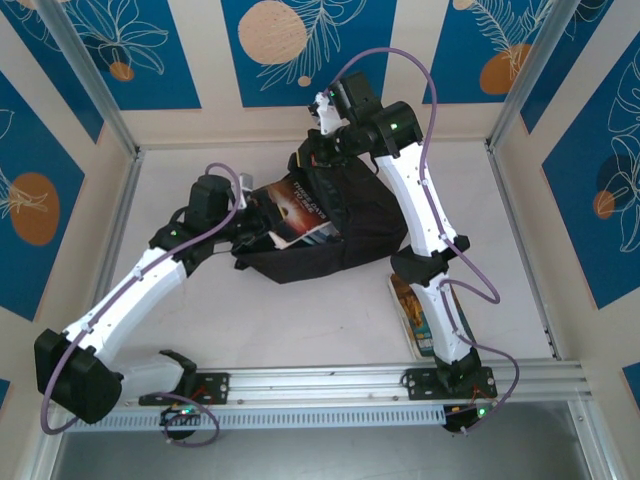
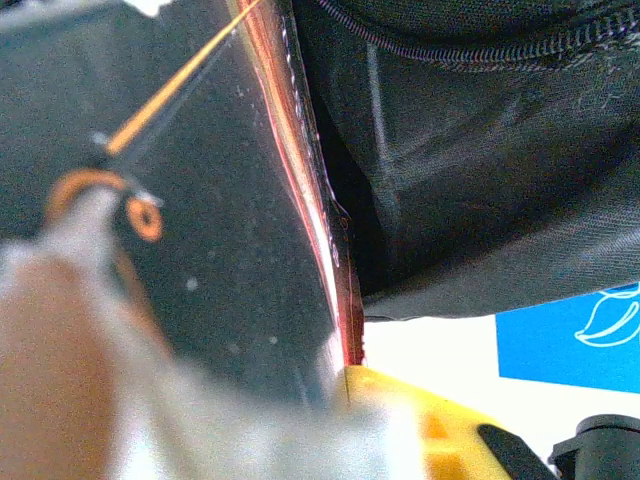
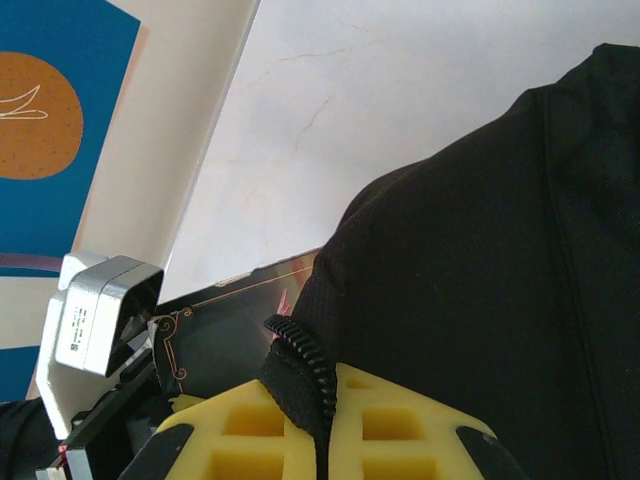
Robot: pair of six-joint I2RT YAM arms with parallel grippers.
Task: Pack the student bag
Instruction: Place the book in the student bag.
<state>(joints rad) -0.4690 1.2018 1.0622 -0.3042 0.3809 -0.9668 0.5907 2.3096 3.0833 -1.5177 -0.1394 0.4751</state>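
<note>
From the top external view, the student bag (image 1: 335, 235) lies in the middle of the white surface (image 1: 300, 330), its open mouth turned toward the left arm. A dark-covered book (image 1: 300, 215) lies with its right part inside that mouth. Its long axis runs left to right, from the left end effector (image 1: 245, 208) into the bag. The left end effector sits at the book's outer end, so the bag lies directly to its right, along the book's length. The right end effector (image 1: 322, 148) is at the bag's far edge, above the opening. A second book (image 1: 425, 318) lies on the surface near the right arm's base, well apart from the bag.

At the left wrist, the book's glossy cover (image 2: 230, 200) runs edge-on away from the camera. A yellow pad (image 2: 420, 425) sits on one side of it and a blurred finger on the other, so the end effector appears closed narrow on the book. The bag's black fabric (image 2: 470, 170) and zipper (image 2: 450, 45) stand just beyond the book's edge, with the dark gap of the mouth between them.

At the right wrist, the yellow pads (image 3: 400, 435) pinch the bag's zippered rim (image 3: 300, 365), narrow and holding it. The bag's body (image 3: 480, 250) spreads away from them, and the book's corner (image 3: 230, 325) sits just under the lifted rim.

The coming push likely turns on keeping the book's long axis lined up with the mouth held up by the right arm.
</note>
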